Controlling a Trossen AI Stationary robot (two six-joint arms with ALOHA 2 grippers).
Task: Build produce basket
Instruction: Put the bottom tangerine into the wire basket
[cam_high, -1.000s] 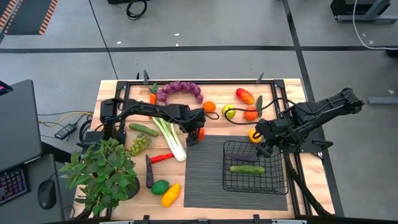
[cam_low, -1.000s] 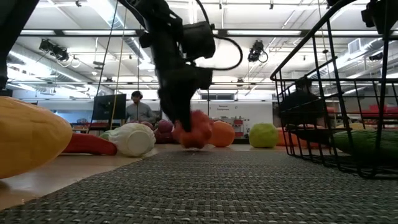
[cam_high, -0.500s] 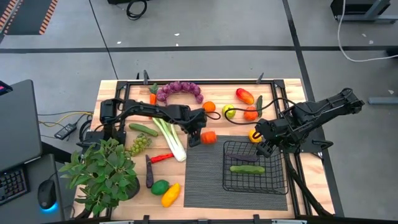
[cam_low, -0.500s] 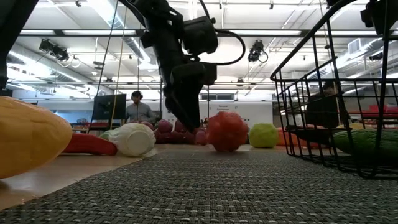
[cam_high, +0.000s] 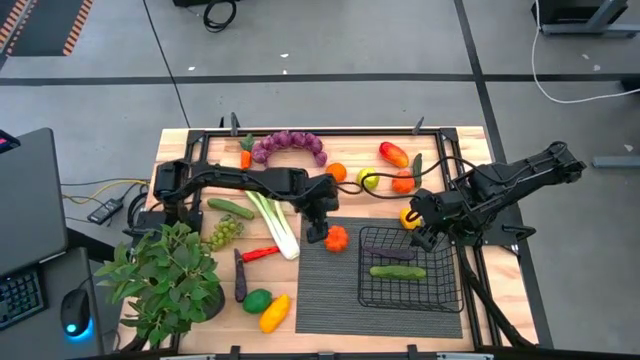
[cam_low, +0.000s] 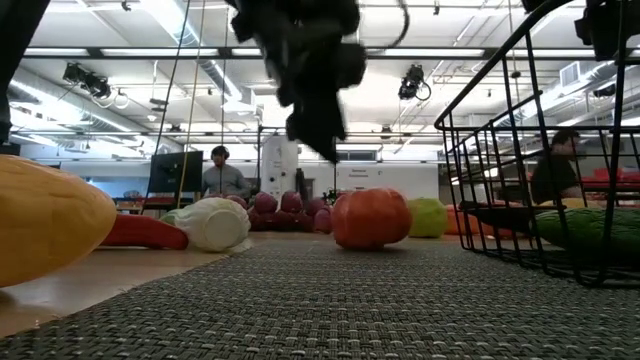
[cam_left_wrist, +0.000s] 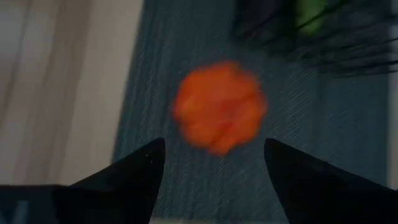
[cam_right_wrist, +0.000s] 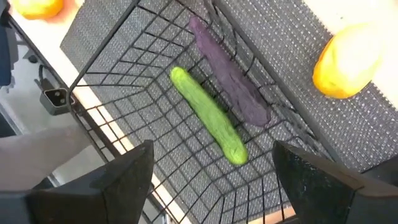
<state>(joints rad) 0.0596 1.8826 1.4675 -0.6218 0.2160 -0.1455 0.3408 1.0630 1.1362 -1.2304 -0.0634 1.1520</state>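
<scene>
1. Tomato (cam_high: 336, 238) lies loose on the ribbed mat (cam_high: 330, 290), between the left gripper (cam_high: 316, 230) and the basket (cam_high: 411, 268).
2. Left jaws stand open just beside it, holding nothing.
3. A good pick probably means centring the fingers around the round fruit before closing, since it may roll.
4. Right gripper (cam_high: 428, 236) hovers open over the basket's rim; a cucumber (cam_right_wrist: 208, 115) and an eggplant (cam_right_wrist: 227, 81) lie inside.

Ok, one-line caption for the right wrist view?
Open right gripper over the basket, which holds a cucumber and an eggplant.
</scene>
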